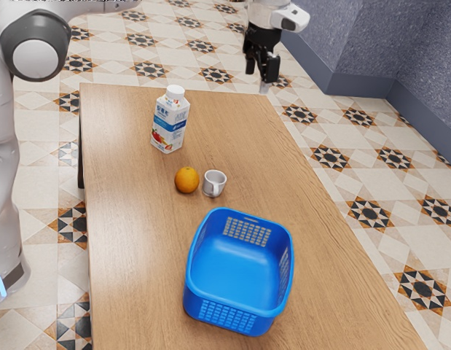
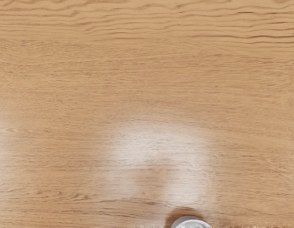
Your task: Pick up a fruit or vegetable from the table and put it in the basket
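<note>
The surface (image 1: 130, 233) was a wooden-topped table, its brown grain fine in places and wavy along one band in the wrist view, with a pale, glossy glare. Around it lay a floor (image 1: 331, 133) of cream tiles with dark and rust star patterns; speckled grey-blue walls (image 1: 371, 36) met a smooth skirting (image 1: 356, 86). The orange (image 1: 186, 180), round and dimpled, sat on the surface, outside the blue basket (image 1: 236, 273) with its rounded corners and perforated sides. Just beside the orange stood a small, smooth white cup (image 1: 214, 184); farther back was an upright printed carton (image 1: 169, 124) with a white cap. The wrist view cut off most of the cup. The black gripper (image 1: 264, 87) hung near the surface's far end; whether its jaws stood wide or narrow could not be told.
</note>
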You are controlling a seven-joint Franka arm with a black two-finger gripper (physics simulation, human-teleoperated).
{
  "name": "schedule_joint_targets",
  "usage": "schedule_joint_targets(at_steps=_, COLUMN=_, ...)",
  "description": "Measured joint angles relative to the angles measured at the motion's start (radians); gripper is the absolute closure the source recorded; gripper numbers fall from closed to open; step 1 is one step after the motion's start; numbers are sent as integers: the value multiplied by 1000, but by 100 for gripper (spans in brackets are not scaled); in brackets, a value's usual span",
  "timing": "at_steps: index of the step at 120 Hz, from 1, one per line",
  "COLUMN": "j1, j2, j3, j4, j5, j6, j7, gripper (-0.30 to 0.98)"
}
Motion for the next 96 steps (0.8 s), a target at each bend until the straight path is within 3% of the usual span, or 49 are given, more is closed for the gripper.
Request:
schedule_joint_targets(at_steps=20, j1=-53, j2=47, j3=35, j4=-1, j5=4, j6=-6, j7=6, gripper=0)
schedule_joint_targets(at_steps=38, j1=-39, j2=49, j3=51, j4=-24, j5=1, j6=-10, j7=8, gripper=0)
schedule_joint_targets(at_steps=96, j1=-60, j2=-201, j3=103, j4=-506, j5=-5, j6=106, j7=-49, gripper=0)
